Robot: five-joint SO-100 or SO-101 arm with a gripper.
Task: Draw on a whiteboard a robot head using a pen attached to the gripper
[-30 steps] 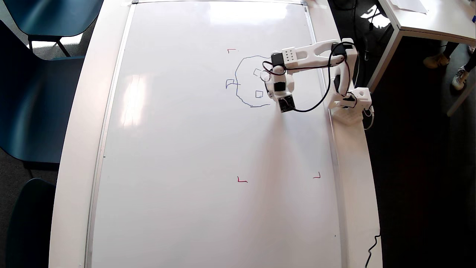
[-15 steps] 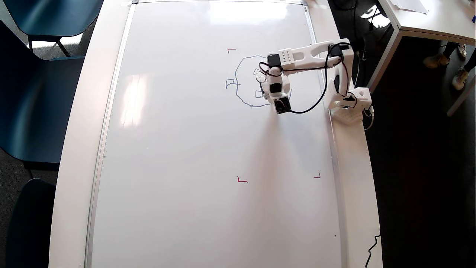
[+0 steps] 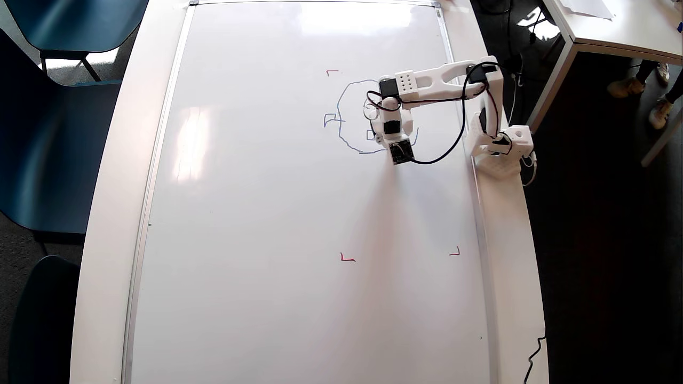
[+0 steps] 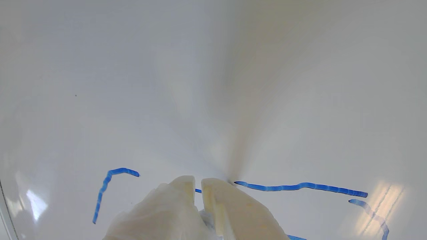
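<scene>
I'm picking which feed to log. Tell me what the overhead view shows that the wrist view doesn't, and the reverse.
Only the overhead view shows most of the whiteboard, its red corner marks, the arm's base and most of the robot head outline. Only the wrist view shows the pincer fingertips close up, nearly together, just above the board, and the strokes' wobbly edges. Both show blue lines on the glossy white surface. The pen itself is clear in neither.

Dark-blue moulded plastic chairs (image 3: 48, 133) stand left of the long white table (image 3: 109, 224); a second white desk (image 3: 613, 29) stands at its upper right, over dark floor (image 3: 603, 266).
</scene>
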